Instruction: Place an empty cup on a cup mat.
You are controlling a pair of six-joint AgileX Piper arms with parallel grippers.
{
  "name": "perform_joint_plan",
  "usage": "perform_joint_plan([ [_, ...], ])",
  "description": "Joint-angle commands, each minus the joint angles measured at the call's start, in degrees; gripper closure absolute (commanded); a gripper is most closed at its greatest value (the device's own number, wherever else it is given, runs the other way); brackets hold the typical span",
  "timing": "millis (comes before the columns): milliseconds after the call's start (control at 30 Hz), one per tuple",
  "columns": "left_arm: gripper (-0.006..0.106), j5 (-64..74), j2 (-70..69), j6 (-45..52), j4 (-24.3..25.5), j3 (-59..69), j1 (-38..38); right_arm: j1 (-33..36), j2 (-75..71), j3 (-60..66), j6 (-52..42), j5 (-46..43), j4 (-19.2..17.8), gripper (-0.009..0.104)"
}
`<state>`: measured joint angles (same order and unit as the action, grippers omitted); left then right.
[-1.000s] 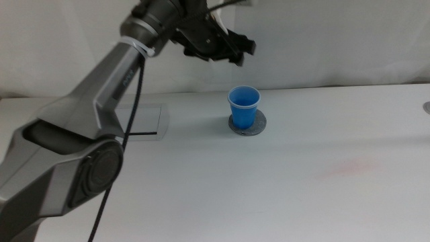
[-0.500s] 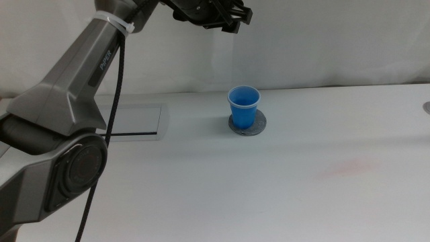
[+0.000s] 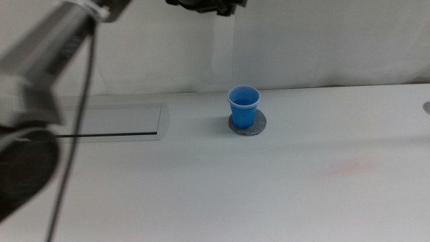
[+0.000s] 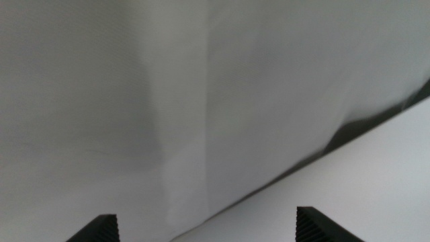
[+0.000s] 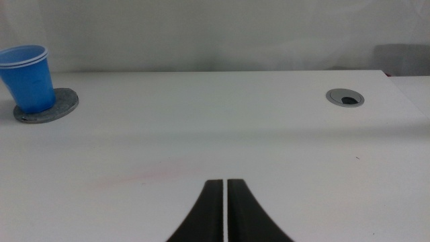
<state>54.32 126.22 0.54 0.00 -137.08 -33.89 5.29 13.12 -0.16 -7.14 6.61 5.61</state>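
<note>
One blue cup (image 3: 243,106) stands upright on the grey speckled cup mat (image 3: 259,124), a little past the middle of the white tabletop (image 3: 269,188) toward twelve o'clock. The right wrist view confirms it: the cup's base sits squarely within the disc, with a ring of mat showing around it.

What has just changed is the left arm. Over the last second we see it rise from above the cup, at about eleven o'clock of it, up to the top edge of the middle view, where only the dark underside of the left claw (image 3: 205,5) shows. The cup has not shifted on the mat in that time. The left wrist camera points at the white backdrop, and its two jaw tips stand wide apart with nothing between them.

The right claw (image 5: 225,202) waits low over the tabletop, well apart from the cup at about four o'clock of it, its jaws pressed together and empty.

We judge the placement done: the cup stands free of both claws, and only the retreat is left.
</note>
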Motion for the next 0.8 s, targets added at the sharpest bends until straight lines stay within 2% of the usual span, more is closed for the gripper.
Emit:
perform_joint_plan([
  [0, 0.034, -7.26, -5.18, -0.54, 0.00, 9.20, 0.83, -0.20, -0.27, 1.54, -0.36, 0.14, -0.43, 0.098],
  [200, 0.034, -26.06, -20.19, -3.38, 0.78, 38.13, 4.53, -0.20, -0.27, 1.54, -0.36, 0.14, -0.43, 0.098],
  [233, 0.034, -32.09, -25.57, -3.38, 1.18, 46.68, 6.54, -0.20, -0.27, 1.54, -0.36, 0.14, -0.43, 0.098],
  [467, 0.034, -47.04, -43.11, -2.49, 1.18, 70.94, 15.79, -0.20, -0.27, 1.54, -0.36, 0.14, -0.43, 0.098],
  [767, 0.034, -52.47, -67.45, 2.02, 1.31, 96.98, 26.22, -0.20, -0.27, 1.54, -0.36, 0.14, -0.43, 0.098],
])
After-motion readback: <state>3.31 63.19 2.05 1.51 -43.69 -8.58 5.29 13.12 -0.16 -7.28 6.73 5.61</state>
